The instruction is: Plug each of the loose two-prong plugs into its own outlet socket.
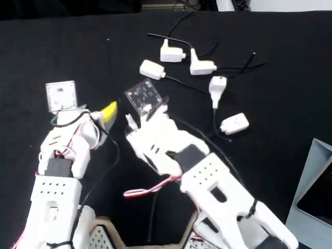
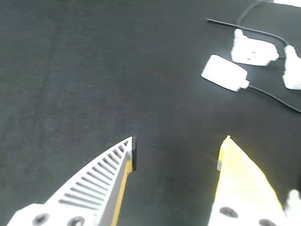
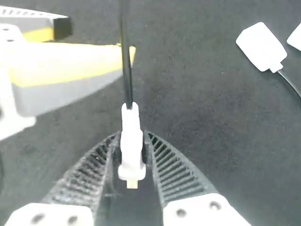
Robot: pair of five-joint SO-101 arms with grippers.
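Camera boards first: the white one sits on my left arm, above the black tabletop (image 1: 270, 31), well left of the clear one on my right wrist. Between the two boards hang my left fingers (image 2: 117, 162), spread wide with nothing in them, above bare cloth.

Just beside the clear board, on its near-left side, my right fingers (image 3: 174, 169) are pinched narrow on one white plug (image 3: 130, 141). Its black cable (image 3: 126, 56) runs out past the fingertips, close by my left arm's yellow finger. The plug's blunt end seems to face back toward my wrist, though I cannot make out the prongs clearly.

Beyond the clear board and to its right lie five white outlet sockets, three with plugs (image 1: 152, 69) already in. The closest sits just past the board's far edge and the farthest is well to its right. A grey box (image 1: 316, 181) stands further right again.

My worries, as I judge them:
- The pinch is on the plug's slim sides, so it could swivel as soon as the prongs meet resistance.
- If the prongs do point at my wrist, pushing forward would only ram the cable end into the socket.
- Nothing is holding the sockets, so pressure may slide one away.
- The cable could catch on my left fingers and drag the plug askew.
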